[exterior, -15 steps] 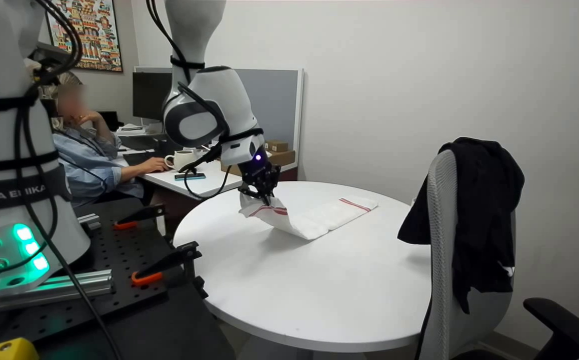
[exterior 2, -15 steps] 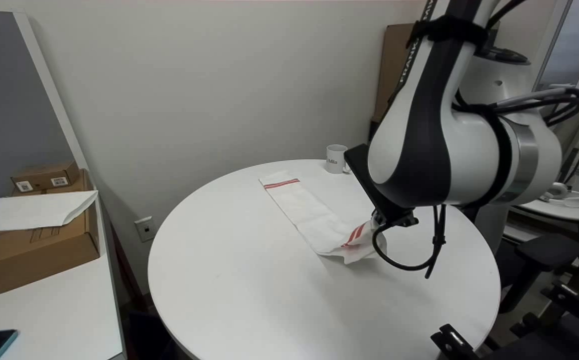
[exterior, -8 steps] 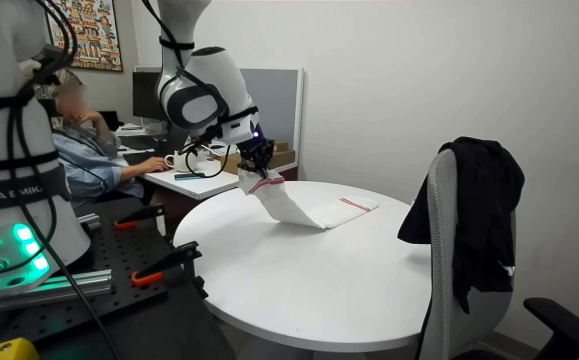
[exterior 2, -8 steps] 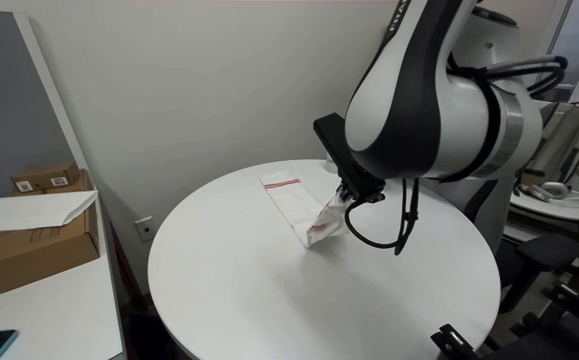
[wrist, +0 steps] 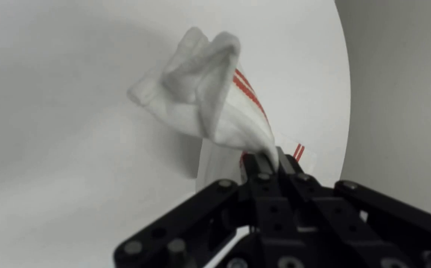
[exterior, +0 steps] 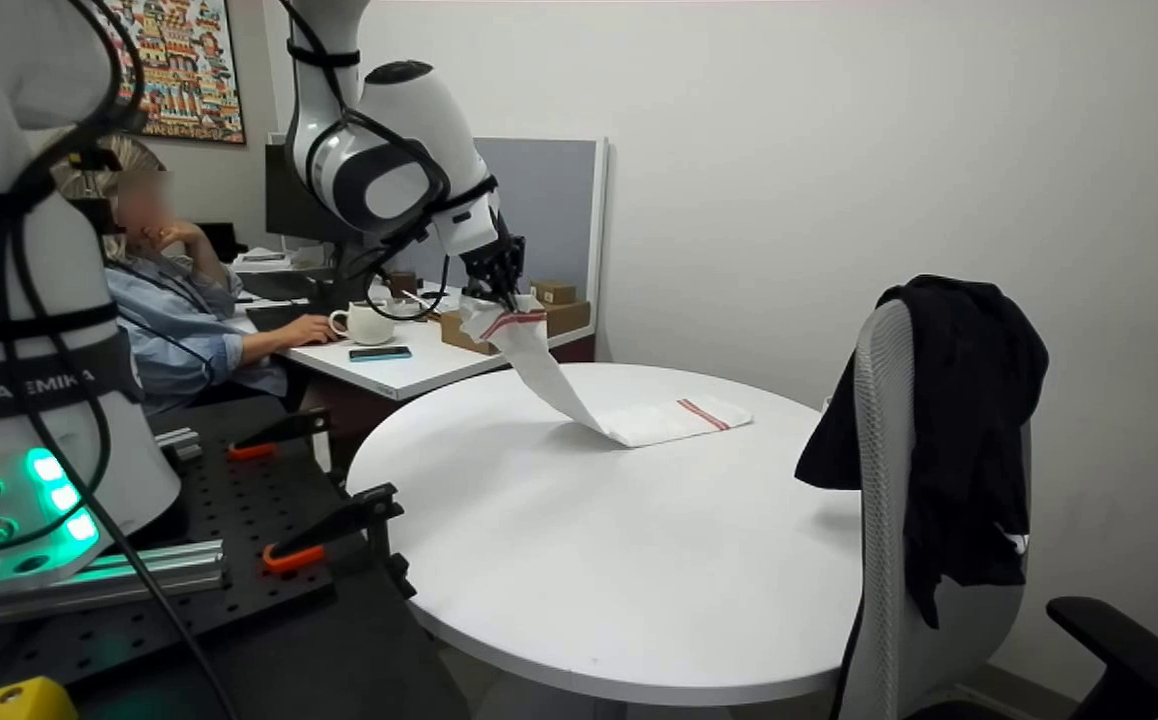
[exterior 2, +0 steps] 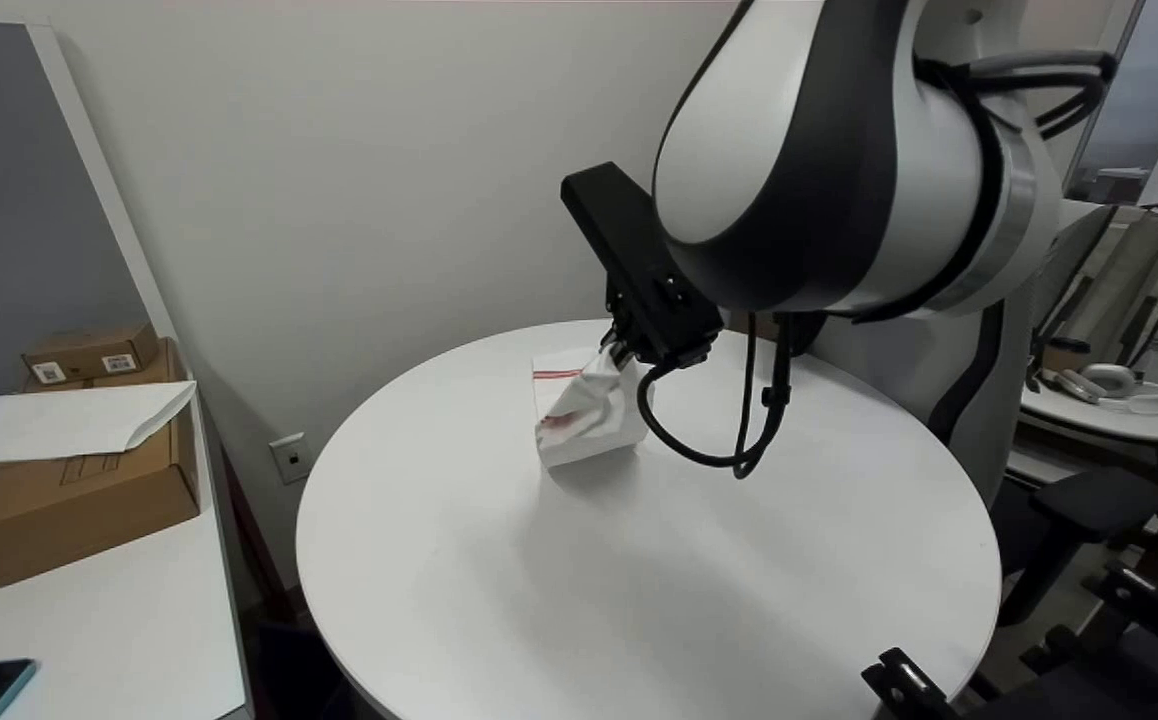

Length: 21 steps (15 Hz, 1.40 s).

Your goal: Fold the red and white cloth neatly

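Observation:
The red and white cloth (exterior: pixel 539 375) is gripped near one striped end and slopes down to the round table. Its far part lies flat there, with red stripes at that end. My gripper (exterior: pixel 507 302) hangs above the table, shut on the raised end. In the wrist view, the gripper (wrist: pixel 274 158) pinches a narrow fold of the cloth (wrist: pixel 215 111), and a loose crumpled flap sticks out past the fingertips. In an exterior view, the lifted cloth (exterior 2: pixel 589 415) hides much of its flat part behind it, and the gripper's body partly covers the grip.
The round white table (exterior: pixel 579 580) holds the cloth. A chair (exterior: pixel 884 480) with a black garment (exterior: pixel 974 430) stands at its edge. A person (exterior: pixel 174 310) sits at a desk with a teapot-like white mug (exterior: pixel 367 323) and phone (exterior: pixel 379 353). Cardboard boxes (exterior 2: pixel 89 500) stand on that desk.
My gripper has risen, moving up and leftward in both exterior views, with the cloth's end held in it. More of the cloth is off the table, and its bend has shifted toward the far end.

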Tool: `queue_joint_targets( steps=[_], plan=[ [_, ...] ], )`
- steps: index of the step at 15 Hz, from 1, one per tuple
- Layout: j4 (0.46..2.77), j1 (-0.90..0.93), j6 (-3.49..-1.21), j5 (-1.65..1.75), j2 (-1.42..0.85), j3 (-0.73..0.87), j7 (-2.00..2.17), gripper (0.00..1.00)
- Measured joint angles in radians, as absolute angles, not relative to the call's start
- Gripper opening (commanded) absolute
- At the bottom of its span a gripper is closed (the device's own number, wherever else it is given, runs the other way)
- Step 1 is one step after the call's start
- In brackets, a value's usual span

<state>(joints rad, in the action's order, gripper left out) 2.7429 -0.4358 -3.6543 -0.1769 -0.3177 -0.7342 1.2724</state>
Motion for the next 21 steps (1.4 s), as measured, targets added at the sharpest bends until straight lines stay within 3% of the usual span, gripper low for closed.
queue_joint_targets(
  steps=[21],
  plan=[
    [2.741,-0.909,-3.632,-0.03,-0.277,-1.312,1.382,0.01]
  ],
)
